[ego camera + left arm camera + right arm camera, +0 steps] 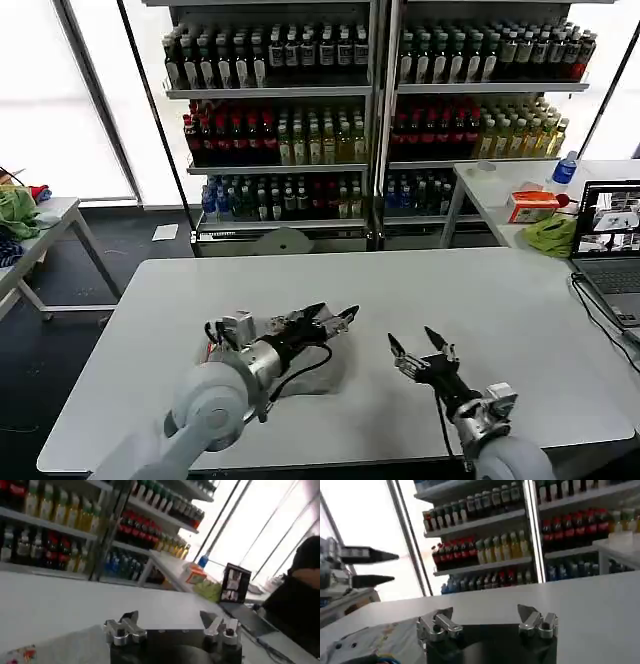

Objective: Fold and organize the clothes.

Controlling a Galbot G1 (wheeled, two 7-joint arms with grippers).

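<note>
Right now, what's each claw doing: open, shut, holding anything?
Left claw: open, holding nothing, just above the folded grey shirt on the table.
Right claw: open, holding nothing, hovering over bare table beside the shirt.

Bright daylight floods from blown-out windows (40, 90); both wrist views look soft, perhaps motion-blurred.
</note>
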